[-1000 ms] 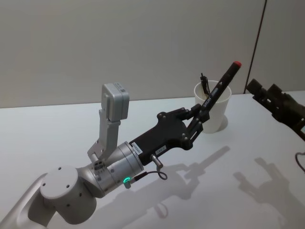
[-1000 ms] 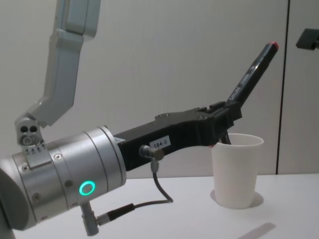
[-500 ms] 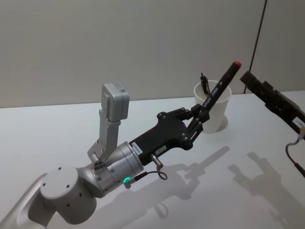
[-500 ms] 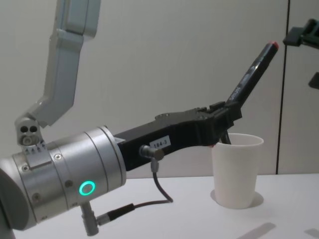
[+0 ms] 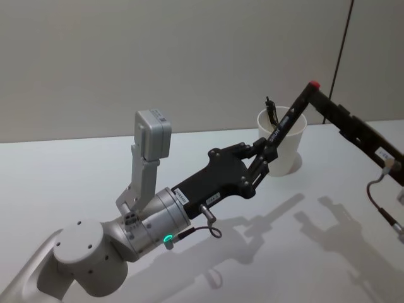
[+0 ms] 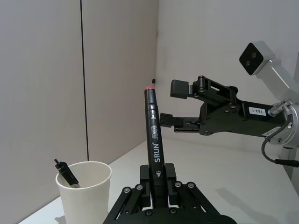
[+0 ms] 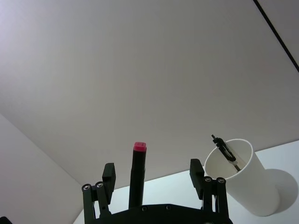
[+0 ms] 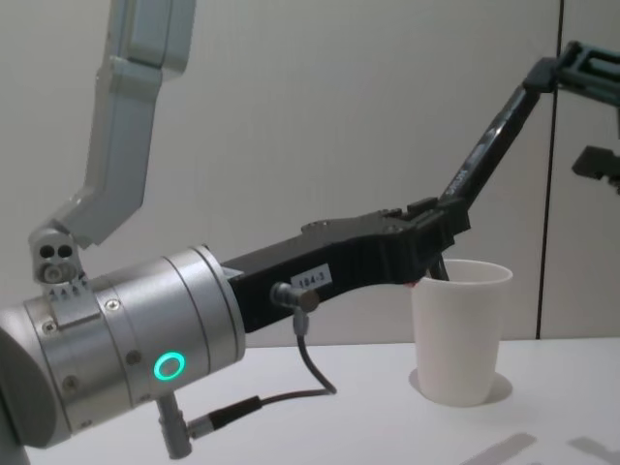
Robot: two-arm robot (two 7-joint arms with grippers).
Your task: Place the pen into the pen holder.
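My left gripper (image 5: 264, 150) is shut on the lower end of the pen (image 5: 288, 118), a black marker with a red cap, and holds it tilted up beside the pen holder (image 5: 291, 153), a white paper cup. The left wrist view shows the pen (image 6: 154, 149) standing up out of the left gripper (image 6: 158, 185), with the pen holder (image 6: 85, 198) close by. My right gripper (image 7: 152, 170) is open, and the pen's (image 7: 137, 179) red top stands between its fingers without touching. In the chest view the right gripper (image 8: 570, 114) is at the pen's (image 8: 482, 147) upper end.
A second black pen (image 5: 271, 111) leans inside the pen holder, also seen as the black pen (image 7: 224, 150) in the right wrist view. The white table (image 5: 76, 170) runs to a plain wall behind. The left arm's wrist (image 8: 145, 349) looms large in the chest view.
My right gripper has moved in from the right, up to the pen's red top. The left gripper and the pen have stayed still.
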